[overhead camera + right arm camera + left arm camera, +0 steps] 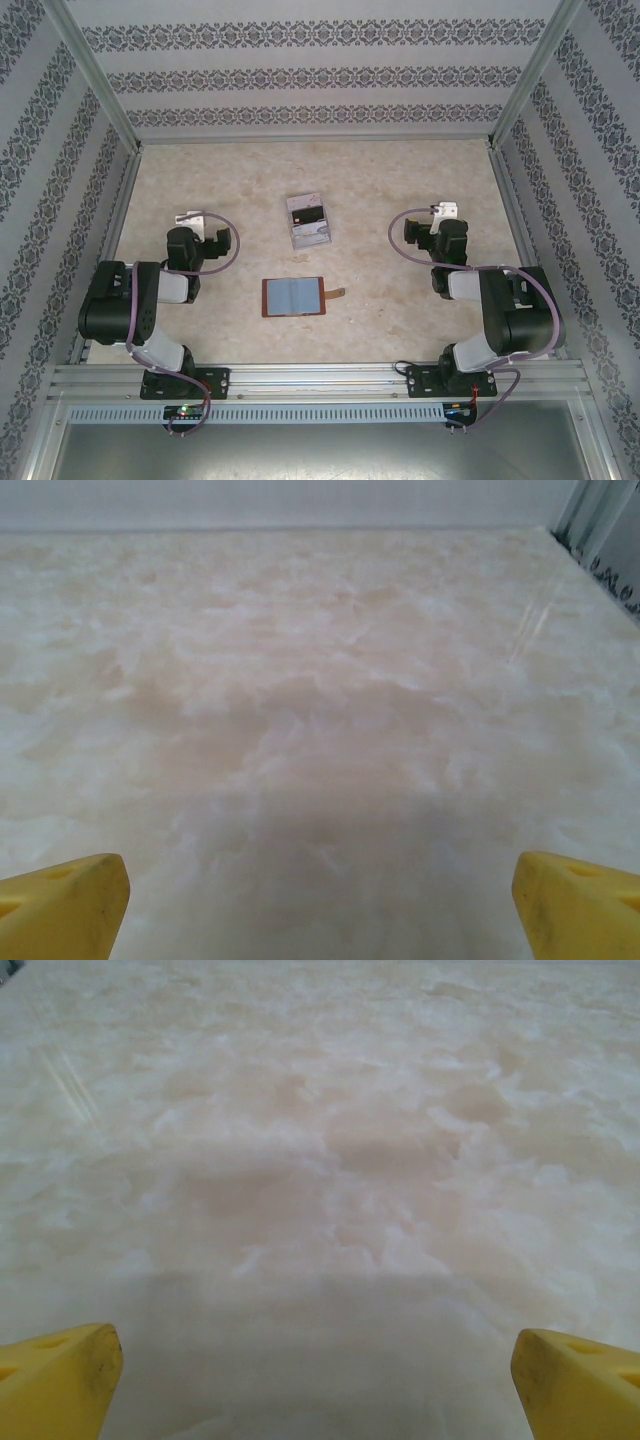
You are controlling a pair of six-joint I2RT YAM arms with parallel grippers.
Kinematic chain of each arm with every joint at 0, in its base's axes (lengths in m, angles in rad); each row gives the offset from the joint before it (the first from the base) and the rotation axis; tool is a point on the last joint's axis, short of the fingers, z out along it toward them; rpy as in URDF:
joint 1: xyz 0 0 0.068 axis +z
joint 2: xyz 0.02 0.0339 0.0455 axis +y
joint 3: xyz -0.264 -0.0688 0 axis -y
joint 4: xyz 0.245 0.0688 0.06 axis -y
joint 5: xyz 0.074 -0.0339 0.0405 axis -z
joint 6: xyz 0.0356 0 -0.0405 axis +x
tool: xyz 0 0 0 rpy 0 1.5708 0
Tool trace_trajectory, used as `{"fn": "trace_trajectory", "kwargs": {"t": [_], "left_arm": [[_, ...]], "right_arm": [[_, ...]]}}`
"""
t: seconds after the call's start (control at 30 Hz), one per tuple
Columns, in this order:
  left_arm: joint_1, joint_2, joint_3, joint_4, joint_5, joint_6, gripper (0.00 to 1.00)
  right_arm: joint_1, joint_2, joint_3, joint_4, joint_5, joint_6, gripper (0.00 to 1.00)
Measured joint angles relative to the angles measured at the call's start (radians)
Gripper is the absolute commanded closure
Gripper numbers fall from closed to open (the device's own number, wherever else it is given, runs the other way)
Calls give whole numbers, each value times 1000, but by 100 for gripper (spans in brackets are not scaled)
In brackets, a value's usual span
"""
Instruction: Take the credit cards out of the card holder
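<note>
The left tool [320, 1400] had its two yellow fingertips [58, 1382] at the bottom corners of its wrist view. They stood wide apart, with nothing between them but the bare, pale marbled table [330, 1160]. The right tool [320, 920] matched it: its yellow fingertips [62, 904] were spread just as far, empty, and hovering over bare table surface.

From above, both arms were folded back close to their bases on the aluminium rail [320, 378], the left arm near the left wall and the right arm near the right wall. Neither touched anything on the table.

The card holder [294, 297] lay between the two arms, in the middle of the near half of the table. It was opened flat with its grey-blue pockets facing up, and its little brown strap tab [338, 293] stuck out toward the right arm. At this size it could not be told whether any pocket held a card.

The credit cards [308, 221] lay together in a small pale pile farther back, clearly apart from the holder. One card at the far end showed a dark patch, and a lavender one lay at the near end.
</note>
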Motion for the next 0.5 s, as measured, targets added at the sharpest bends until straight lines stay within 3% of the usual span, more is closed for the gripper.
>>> {"fn": "trace_trajectory", "kwargs": {"t": [0.17,0.5], "left_arm": [[-21,0,5,11,-24,9,0],[-21,0,4,37,29,47,0]], "right_arm": [[0,0,-3,31,1,0,2],[0,0,-3,44,-18,-19,2]]}}
